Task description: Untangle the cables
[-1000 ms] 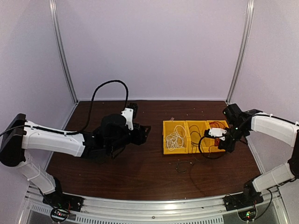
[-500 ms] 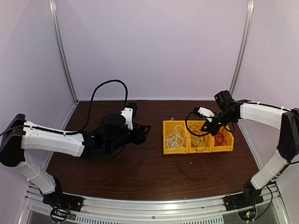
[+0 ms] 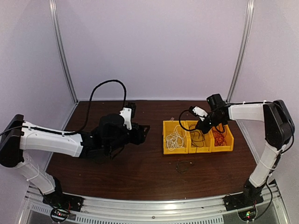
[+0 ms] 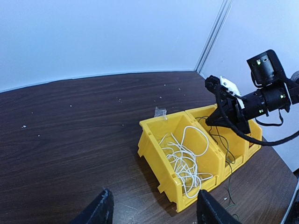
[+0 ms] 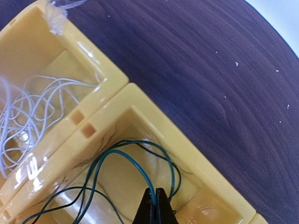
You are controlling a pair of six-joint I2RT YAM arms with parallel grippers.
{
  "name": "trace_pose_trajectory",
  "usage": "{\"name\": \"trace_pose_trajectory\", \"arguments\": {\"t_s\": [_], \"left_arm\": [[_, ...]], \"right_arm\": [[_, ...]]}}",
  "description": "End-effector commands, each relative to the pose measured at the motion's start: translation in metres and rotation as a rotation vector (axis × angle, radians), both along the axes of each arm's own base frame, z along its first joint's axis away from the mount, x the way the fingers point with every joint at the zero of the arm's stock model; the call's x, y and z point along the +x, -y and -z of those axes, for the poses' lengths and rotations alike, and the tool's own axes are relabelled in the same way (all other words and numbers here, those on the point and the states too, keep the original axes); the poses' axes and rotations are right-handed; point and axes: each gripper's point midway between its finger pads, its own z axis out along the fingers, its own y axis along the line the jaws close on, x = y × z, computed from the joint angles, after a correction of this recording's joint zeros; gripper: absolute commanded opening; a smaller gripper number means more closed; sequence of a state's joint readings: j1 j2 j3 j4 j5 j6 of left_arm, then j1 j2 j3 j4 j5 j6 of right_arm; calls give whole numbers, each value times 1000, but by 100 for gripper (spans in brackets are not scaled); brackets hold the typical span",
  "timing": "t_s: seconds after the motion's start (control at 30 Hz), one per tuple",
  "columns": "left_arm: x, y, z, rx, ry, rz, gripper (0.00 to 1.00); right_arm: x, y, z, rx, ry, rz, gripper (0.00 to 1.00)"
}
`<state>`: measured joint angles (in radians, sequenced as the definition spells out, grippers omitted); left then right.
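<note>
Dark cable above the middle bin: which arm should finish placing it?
Right. The right gripper is shut on the dark cable over the middle bin; the left gripper hangs open, well left of it.

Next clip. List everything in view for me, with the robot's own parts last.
yellow bins: three, yellow, side by side on the table's right half
white cables: one tangle, white, left bin
dark cables: one tangle, black-green, middle bin
red cables: one tangle, red, right bin
loose cable: one, dark, on the table in front of the bins
table: one, dark brown wood
left hand: one, black, open, raised over the table left of the bins
right hand: one, black, shut on a strand of the dark cables above the middle bin
</note>
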<state>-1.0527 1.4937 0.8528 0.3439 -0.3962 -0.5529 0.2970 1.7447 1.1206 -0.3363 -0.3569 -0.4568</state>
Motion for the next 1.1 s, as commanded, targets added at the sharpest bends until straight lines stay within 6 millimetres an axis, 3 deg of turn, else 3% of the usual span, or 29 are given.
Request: {"name": "trace_pose_trajectory", "arguments": {"t_s": [0.0,0.07,0.17,0.4,0.53,0.63,0.77,0.87,0.93,1.07], "left_arm": [[4,5,-9,-46,14,4,62],[3,6,-8,-44,13,6,62],[2,3,-9,-42,13,1,62],[3,-3,-12,-35,25,-17,62],[4,0,-12,-28,30,-11,62],[5,3,-12,-25,29,-6,62],[5,5,-12,-30,26,3,62],[4,4,-13,-29,26,2,62],[3,2,-13,-28,25,-3,62],[2,-1,-12,-31,18,-9,62]], "right_arm": [[38,15,-5,-61,111,148,0],[36,14,1,-74,90,146,0],[26,12,-6,-62,74,140,17],[1,22,-88,-34,177,165,39],[-27,26,-113,-40,195,124,45],[-54,19,-96,-67,148,39,48],[-132,-24,-55,-27,-22,-299,54],[-175,-39,-28,-44,-108,-439,61],[-186,-43,-14,-67,-129,-467,63],[-188,-48,9,-92,-182,-465,67]]}}
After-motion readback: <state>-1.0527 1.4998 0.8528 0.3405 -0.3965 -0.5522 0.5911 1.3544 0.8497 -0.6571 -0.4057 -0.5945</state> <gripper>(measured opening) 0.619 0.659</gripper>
